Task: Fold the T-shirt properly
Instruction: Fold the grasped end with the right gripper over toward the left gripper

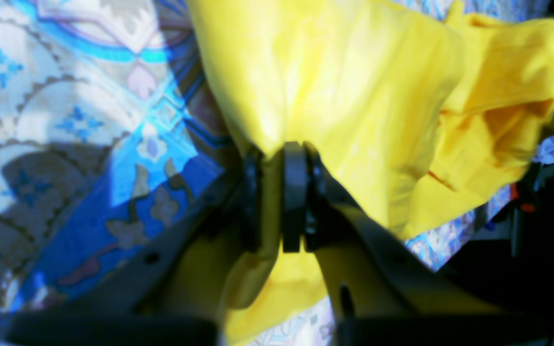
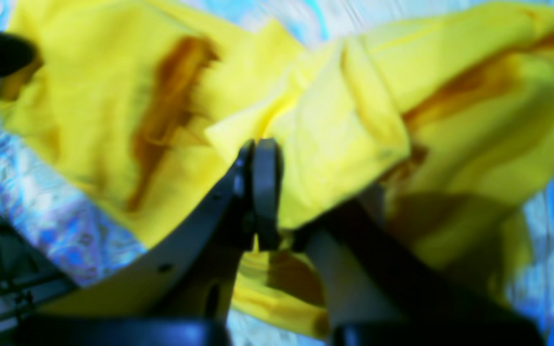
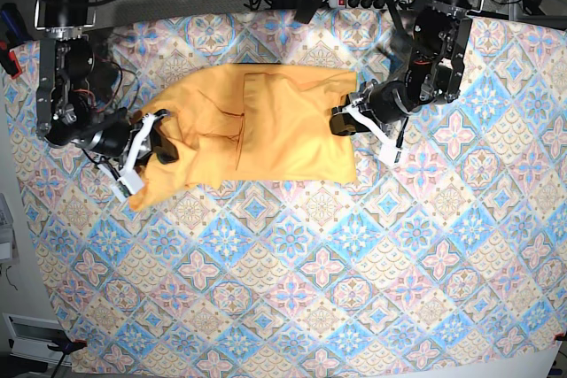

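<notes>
Base view has the shirt (image 3: 266, 126) lying partly folded at the back of the cloth-covered surface (image 3: 354, 263), one arm at each end. Left gripper (image 1: 279, 192) jaws are clamped on fabric, right gripper (image 2: 262, 192) too. Both wrist views are blurry, and no lettering or tag shows.

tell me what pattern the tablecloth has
Blue and pink floral diamond tiles on the tablecloth, clearest in the base view.

T-shirt (image 3: 266, 126) — orange-yellow (rumpled) — lies partly folded.
</notes>
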You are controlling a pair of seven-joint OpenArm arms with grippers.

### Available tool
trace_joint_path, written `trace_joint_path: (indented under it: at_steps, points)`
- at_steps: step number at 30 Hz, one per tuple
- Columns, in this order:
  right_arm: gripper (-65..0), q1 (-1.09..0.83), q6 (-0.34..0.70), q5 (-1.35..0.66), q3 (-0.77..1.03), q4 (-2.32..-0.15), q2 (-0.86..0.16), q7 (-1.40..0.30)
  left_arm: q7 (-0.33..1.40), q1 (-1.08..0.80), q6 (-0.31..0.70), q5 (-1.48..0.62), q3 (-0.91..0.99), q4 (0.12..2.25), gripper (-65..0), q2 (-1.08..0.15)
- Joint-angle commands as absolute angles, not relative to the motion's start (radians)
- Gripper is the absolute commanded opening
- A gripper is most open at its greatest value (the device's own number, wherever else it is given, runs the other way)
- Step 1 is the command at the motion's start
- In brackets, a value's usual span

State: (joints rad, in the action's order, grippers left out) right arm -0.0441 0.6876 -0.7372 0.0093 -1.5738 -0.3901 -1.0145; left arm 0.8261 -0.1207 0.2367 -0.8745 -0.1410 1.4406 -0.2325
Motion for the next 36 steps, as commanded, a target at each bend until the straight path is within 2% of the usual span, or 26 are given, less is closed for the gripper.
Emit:
trace_joint_path:
  at_steps: [1, 5, 18, 24, 28, 36]
  points:
    - [-65.0, -0.030, 0.698, -0.760, -0.001, -1.610, -0.401, -0.993, 0.814, -0.108, 0.249, -0.891, -0.139, 1.454, -59.9, -0.232]
    - [-65.0, -0.027, 0.698, -0.760, -0.065, -1.647, -0.400, -0.990, 0.814, -0.108, 0.249, -0.891, -0.139, 1.454, -59.9, -0.225]
    - [-65.0, 0.024, 0.698, -0.760, -0.214, -1.646, -0.225, -0.992, 0.814, -0.116, 0.249, -0.889, -0.139, 1.454, -59.7, -0.225]
    - [-65.0, 0.048, 0.698, -0.759, -0.229, -1.638, -0.143, -0.992, 0.814, -0.116, 0.249, -0.889, -0.139, 1.454, -59.5, -0.225]
    - [-65.0, 0.053, 0.698, -0.757, -0.231, -1.624, -0.128, -0.992, 0.814, -0.117, 0.249, -0.889, -0.139, 1.454, -59.3, -0.226]
    - [-65.0, 0.053, 0.698, -0.756, -0.265, -1.543, -0.127, -0.984, 0.816, -0.162, 0.249, -0.898, -0.131, 1.474, -48.0, -0.231]
